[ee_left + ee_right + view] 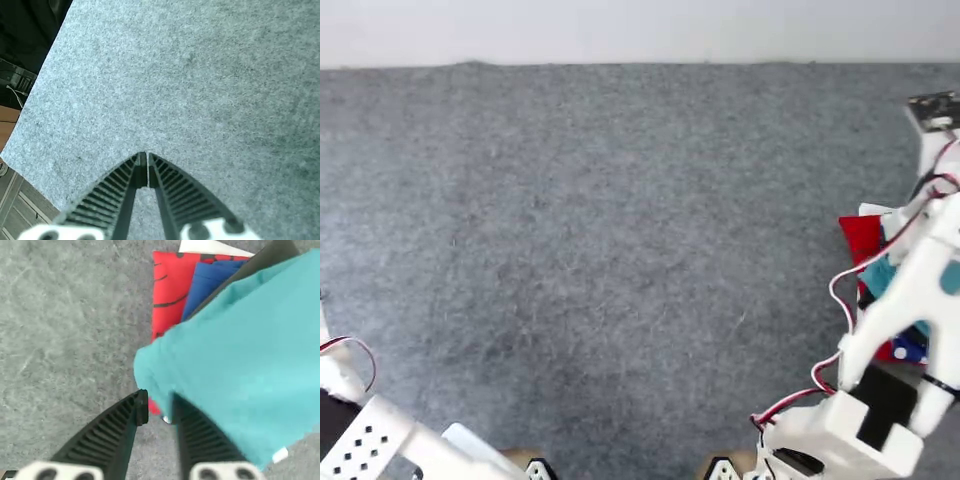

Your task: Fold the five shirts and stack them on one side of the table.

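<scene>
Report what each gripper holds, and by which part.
The left gripper is shut on nothing. The right gripper is open at the edge of the teal shirt, no cloth between its fingers; apparently nothing held.

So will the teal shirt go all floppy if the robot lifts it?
Probably floppy: the teal shirt is cloth, and its edge curls over the red shirt. Pushed, it may bunch up rather than slide on the fuzzy grey mat.

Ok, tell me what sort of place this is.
Probably a robotics lab bench set up for cloth folding: a grey felt-covered table, two white robot arms at its near edge, and a stack of folded shirts at one side.
</scene>
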Tool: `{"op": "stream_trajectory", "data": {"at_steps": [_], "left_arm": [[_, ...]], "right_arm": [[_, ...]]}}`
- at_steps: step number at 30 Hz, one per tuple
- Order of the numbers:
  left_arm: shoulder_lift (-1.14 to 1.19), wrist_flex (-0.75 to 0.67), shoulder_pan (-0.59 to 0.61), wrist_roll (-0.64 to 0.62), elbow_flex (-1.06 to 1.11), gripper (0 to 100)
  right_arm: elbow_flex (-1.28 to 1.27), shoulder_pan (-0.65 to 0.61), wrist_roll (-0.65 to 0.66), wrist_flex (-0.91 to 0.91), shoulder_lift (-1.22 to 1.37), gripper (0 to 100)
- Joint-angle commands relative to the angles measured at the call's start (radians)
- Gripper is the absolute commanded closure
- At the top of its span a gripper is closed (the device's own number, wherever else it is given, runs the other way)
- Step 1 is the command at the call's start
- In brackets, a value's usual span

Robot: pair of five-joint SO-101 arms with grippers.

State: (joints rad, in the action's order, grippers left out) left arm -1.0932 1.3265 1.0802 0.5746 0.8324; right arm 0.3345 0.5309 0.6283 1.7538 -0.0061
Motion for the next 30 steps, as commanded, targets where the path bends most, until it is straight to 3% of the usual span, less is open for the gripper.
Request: {"op": "stream_trajectory", "data": {"at_steps": [1,4,10,13,21,30], "left_arm": [[-0.011,-0.009,0.000,0.005,-0.031,98],[-0.011,-0.011,-0.002,0.005,-0.031,98],[-0.011,-0.009,-0.002,0.005,-0.031,98],[-0.011,-0.009,-0.003,0.005,-0.031,98],[-0.011,-0.009,-0.003,0.005,-0.031,98],[-0.011,-0.011,-0.003,0.005,-0.031,98]], "right_arm": [[0.009,0.062,0.003,0.041,-0.096,71.9],[0.009,0.117,0.009,0.041,-0.131,73.3],[0.003,0.246,0.011,0.002,-0.033,99.8],[0.003,0.306,0.011,-0.031,0.084,95.7],[0.009,0.435,0.012,0.010,0.194,99.0],[0.058,0.392,0.060,0.041,0.044,99.0]]}}
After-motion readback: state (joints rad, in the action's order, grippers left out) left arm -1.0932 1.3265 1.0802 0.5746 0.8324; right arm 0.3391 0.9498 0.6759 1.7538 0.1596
